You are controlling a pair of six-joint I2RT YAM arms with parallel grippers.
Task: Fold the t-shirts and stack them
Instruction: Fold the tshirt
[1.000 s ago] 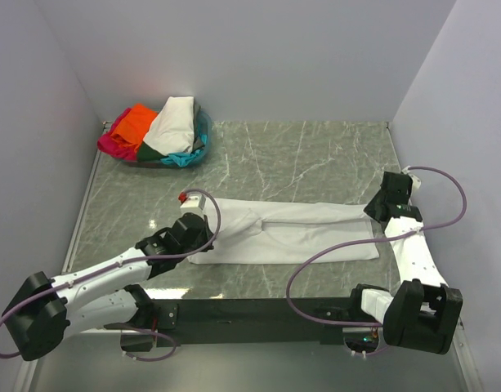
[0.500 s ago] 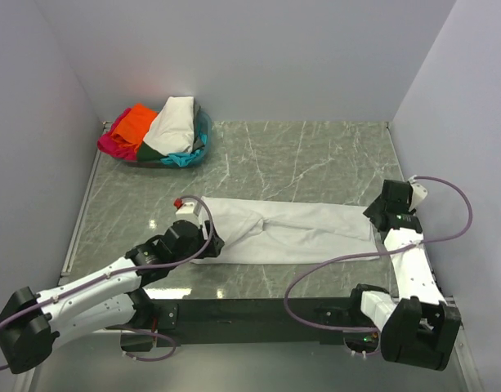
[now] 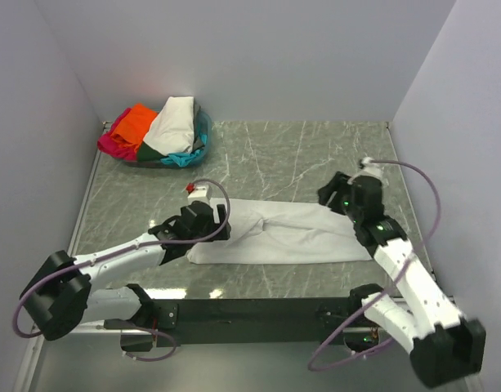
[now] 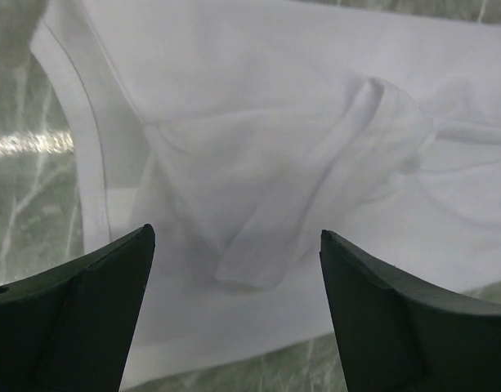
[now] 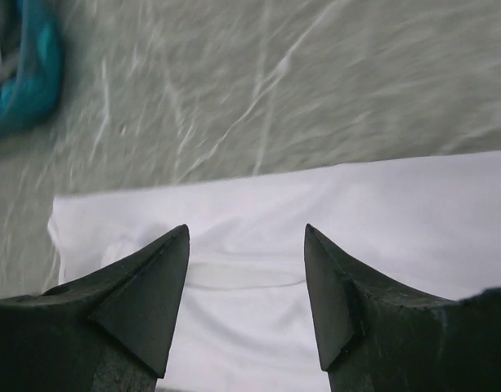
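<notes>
Top external, first voice: the white t-shirt (image 3: 283,233) lies as a long band across the near middle of the marble table (image 3: 299,155), about as rumpled toward its left end as a second ago.
Second voice: And both arms have let it go! The left gripper (image 3: 221,231), clamped a second back, now stands spread over that left end. Its wrist view shows the jaws wide above a raised fold (image 4: 258,245), nothing between them.
First voice: Right gripper (image 3: 328,196)?
Second voice: Released too, empty, and swung in from the shirt's right end to hang over its right part. The coloured t-shirts (image 3: 156,135) sit unmoved in the back-left corner.
</notes>
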